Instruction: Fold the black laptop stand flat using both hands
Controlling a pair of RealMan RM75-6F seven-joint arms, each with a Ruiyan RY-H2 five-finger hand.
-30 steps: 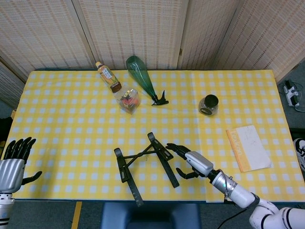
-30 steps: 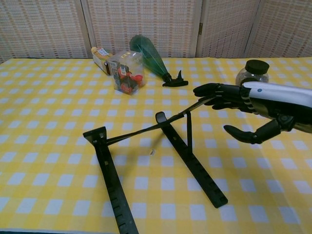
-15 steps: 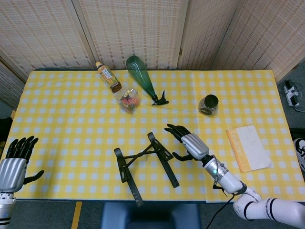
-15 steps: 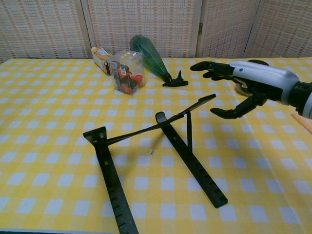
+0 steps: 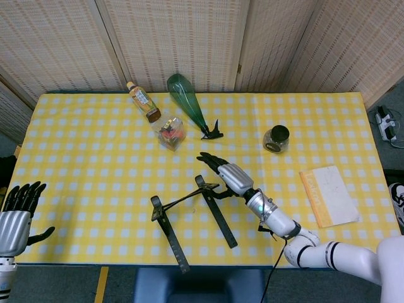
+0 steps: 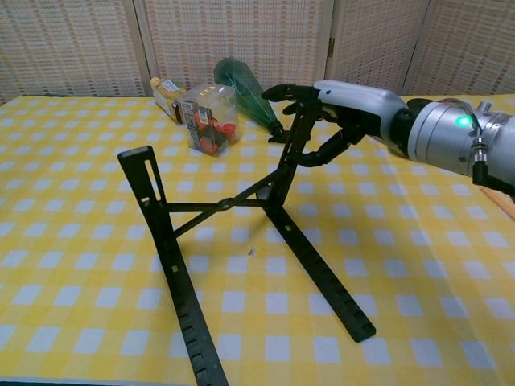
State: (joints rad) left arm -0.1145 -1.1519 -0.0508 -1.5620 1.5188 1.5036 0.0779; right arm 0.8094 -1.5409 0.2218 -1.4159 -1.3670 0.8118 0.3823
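Observation:
The black laptop stand (image 5: 218,218) stands near the table's front edge, its two base rails flat on the yellow checked cloth. In the chest view the stand (image 6: 233,203) has both upper arms raised steeply and joined by a crossbar. My right hand (image 5: 230,177) grips the top of the right upper arm, fingers over it and thumb under, seen closer as the right hand (image 6: 354,104). My left hand (image 5: 16,218) hovers off the table's front left corner with fingers apart, holding nothing, far from the stand. The chest view does not show it.
At the back lie a green spray bottle (image 5: 188,107), a tea bottle (image 5: 143,101) and a clear box (image 5: 170,132) with red contents. A dark-lidded jar (image 5: 276,139) stands right of centre. A booklet (image 5: 328,196) lies at the right.
My right hand moved left and away from me, took hold of the stand's right upper arm and lifted it. Both upper arms now stand much steeper. The left hand stayed put.

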